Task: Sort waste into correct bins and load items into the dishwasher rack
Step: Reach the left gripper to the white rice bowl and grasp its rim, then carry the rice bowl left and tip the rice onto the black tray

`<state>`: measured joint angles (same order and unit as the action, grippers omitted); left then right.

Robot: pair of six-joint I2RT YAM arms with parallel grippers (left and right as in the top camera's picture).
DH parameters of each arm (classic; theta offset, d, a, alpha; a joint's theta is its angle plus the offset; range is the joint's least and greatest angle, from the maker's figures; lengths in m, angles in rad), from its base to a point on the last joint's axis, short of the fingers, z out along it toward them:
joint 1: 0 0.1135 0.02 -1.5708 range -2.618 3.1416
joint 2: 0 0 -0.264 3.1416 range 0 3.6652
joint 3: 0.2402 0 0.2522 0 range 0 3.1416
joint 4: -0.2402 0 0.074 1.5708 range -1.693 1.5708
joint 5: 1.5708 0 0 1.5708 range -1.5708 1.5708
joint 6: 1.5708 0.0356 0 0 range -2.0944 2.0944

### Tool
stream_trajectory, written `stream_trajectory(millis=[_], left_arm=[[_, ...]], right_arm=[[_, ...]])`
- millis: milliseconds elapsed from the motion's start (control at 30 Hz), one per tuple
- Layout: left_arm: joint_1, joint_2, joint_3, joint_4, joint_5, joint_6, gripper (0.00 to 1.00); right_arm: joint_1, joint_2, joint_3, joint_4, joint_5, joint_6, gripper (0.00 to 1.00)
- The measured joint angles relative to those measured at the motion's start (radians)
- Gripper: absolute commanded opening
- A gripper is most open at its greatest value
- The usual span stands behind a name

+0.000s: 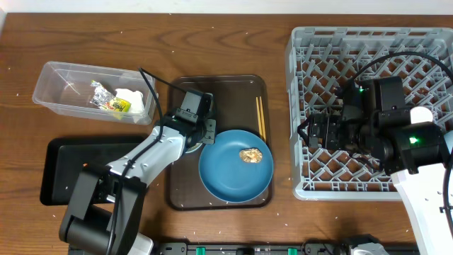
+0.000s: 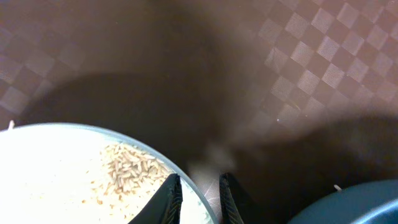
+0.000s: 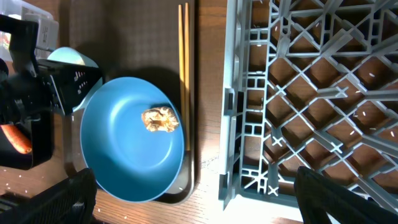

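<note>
Wooden table point(image 1: 212, 49), overhead: left gripper point(image 1: 197, 134) down in brown serving tray point(image 1: 233, 88), right gripper point(image 1: 315, 133) over dishwasher rack point(image 1: 311, 42). Left wrist: astride white bowl point(image 2: 50, 180) rim, jaws narrow (pinch unconfirmed), rice point(image 2: 127, 168) inside; lift level. Right wrist: jaws wide, holding nothing.

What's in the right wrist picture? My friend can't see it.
A blue plate holding a golden morsel sits on a brown tray, with chopsticks lying beside it. The grey rack fills the right side, and a black arm is at left.
</note>
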<state>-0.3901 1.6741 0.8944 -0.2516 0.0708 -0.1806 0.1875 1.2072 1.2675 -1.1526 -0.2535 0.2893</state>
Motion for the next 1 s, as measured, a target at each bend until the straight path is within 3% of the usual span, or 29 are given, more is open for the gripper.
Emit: stream_trajectory(millis=[500, 567, 633, 767, 933, 1000], left_arm=[[-0.043, 0.006, 0.0, 0.028, -0.113, 0.134, 0.22], [-0.049, 0.017, 0.0, 0.028, -0.127, 0.144, 0.31], [-0.05, 0.032, 0.0, 0.029, -0.138, 0.155, 0.33], [-0.05, 0.053, 0.0, 0.029, -0.154, 0.156, 0.26], [-0.05, 0.055, 0.001, 0.029, -0.157, 0.154, 0.06], [-0.05, 0.055, 0.004, 0.023, -0.159, 0.158, 0.06]], right_arm=[[0.0, 0.0, 0.0, -0.001, 0.0, 0.0, 0.94], [0.0, 0.0, 0.0, -0.003, 0.0, 0.0, 0.94], [0.0, 0.0, 0.0, -0.003, 0.0, 0.0, 0.94], [0.0, 0.0, 0.0, -0.003, 0.0, 0.0, 0.95], [0.0, 0.0, 0.0, -0.003, 0.0, 0.0, 0.95], [0.0, 0.0, 0.0, -0.003, 0.0, 0.0, 0.95]])
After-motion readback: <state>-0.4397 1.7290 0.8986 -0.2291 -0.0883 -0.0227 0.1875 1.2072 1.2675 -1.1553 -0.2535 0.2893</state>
